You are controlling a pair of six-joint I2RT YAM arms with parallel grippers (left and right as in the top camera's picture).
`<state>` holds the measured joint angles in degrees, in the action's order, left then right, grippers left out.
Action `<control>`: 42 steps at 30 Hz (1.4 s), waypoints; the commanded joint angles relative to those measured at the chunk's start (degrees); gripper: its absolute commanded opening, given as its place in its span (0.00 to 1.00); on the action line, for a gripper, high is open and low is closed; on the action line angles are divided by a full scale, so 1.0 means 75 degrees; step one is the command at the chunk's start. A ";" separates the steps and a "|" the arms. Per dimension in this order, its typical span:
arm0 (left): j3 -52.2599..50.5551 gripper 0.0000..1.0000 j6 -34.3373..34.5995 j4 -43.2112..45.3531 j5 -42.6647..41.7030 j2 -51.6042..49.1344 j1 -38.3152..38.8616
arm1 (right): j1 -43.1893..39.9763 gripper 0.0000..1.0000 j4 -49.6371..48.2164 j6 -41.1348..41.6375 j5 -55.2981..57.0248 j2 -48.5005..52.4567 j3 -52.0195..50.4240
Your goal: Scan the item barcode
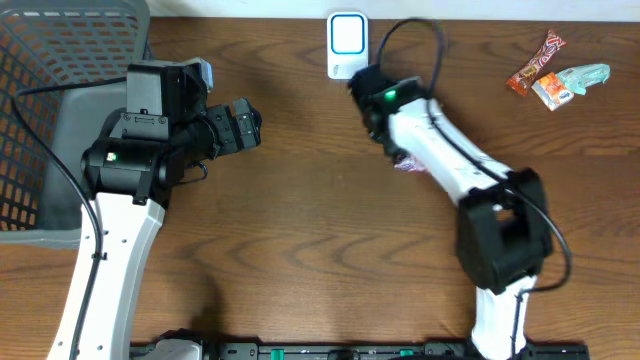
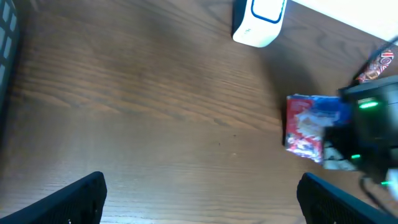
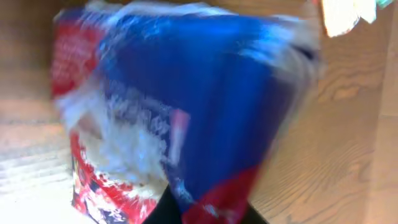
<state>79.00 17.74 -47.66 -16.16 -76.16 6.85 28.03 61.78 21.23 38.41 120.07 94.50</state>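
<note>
The item is a blue, red and white snack packet [image 3: 199, 106] that fills the right wrist view, blurred. My right gripper [image 3: 205, 214] is shut on its lower edge, with a dark finger showing under the packet. Overhead, the right gripper [image 1: 385, 140] hangs just in front of the white scanner [image 1: 347, 45], and only a corner of the packet [image 1: 410, 163] peeks out under the arm. The left wrist view shows the packet [image 2: 308, 127] beside the scanner [image 2: 258, 22]. My left gripper [image 1: 245, 125] is open and empty, left of centre, its fingers [image 2: 81, 196] wide apart over bare wood.
A grey mesh basket [image 1: 40, 120] stands at the far left edge. Several wrapped snacks [image 1: 550, 75] lie at the back right, also glimpsed as snacks [image 3: 345, 12] in the right wrist view. The right arm's body [image 2: 367, 130] crowds the area beside the packet.
</note>
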 commanded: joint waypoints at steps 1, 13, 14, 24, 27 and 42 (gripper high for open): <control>0.0000 0.98 -0.0076 -0.0012 0.0047 0.0067 -0.0020 | 0.0600 0.14 -0.0166 -0.0009 -0.0589 0.0044 0.0017; 0.0000 0.98 -0.0076 -0.0012 0.0047 0.0067 -0.0020 | 0.0769 0.79 0.0519 0.0420 -0.3480 0.0035 0.3308; 0.0000 0.98 -0.0076 -0.0012 0.0047 0.0067 -0.0020 | 0.0615 0.80 0.0761 0.0411 -0.3555 0.0035 0.3611; 0.0000 0.98 -0.0076 -0.0012 0.0047 0.0067 -0.0020 | -0.1431 0.87 0.1792 -0.1017 -0.5461 0.0248 0.3587; -0.0003 0.98 -0.0076 -0.0012 0.0047 0.0067 -0.0020 | -0.2159 0.85 0.1408 -0.1294 -0.6849 0.0428 0.2943; -0.0003 0.98 -0.0076 -0.0012 0.0047 0.0067 -0.0020 | -0.2900 0.48 -0.1647 -0.2728 -1.2199 0.1585 -0.0076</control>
<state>79.00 17.74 -47.66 -16.16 -76.16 6.85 5.17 49.98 2.42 -47.24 131.44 94.48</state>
